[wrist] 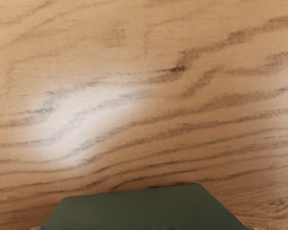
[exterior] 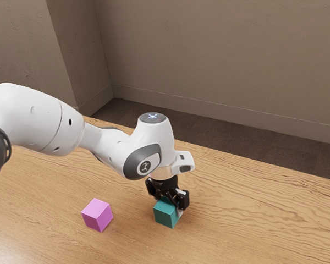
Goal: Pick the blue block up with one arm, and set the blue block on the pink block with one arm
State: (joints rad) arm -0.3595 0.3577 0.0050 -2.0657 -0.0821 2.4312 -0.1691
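— End effector (exterior: 168, 202) is hovering right on the blue block (exterior: 166, 215); I cannot tell if it is gripping.
— And the pink block (exterior: 97, 214) is sitting toward the exterior view's left, apart; the blue one seems to be resting on the surface (exterior: 264, 209) to its right.
— Then I'm advising centring, squeezing opposite faces, lifting straight up.

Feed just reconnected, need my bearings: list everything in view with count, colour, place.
blue block: one, teal-blue, directly under the gripper
pink block: one, pink, on the table, toward the exterior view's left of the blue block, apart from it
table: one, light wood, under both blocks
floor: one, dark brown, beyond the table
back wall: one, beige, behind the floor
arm: one, white, entering from the exterior view's left
gripper: one, black, at the blue block's top
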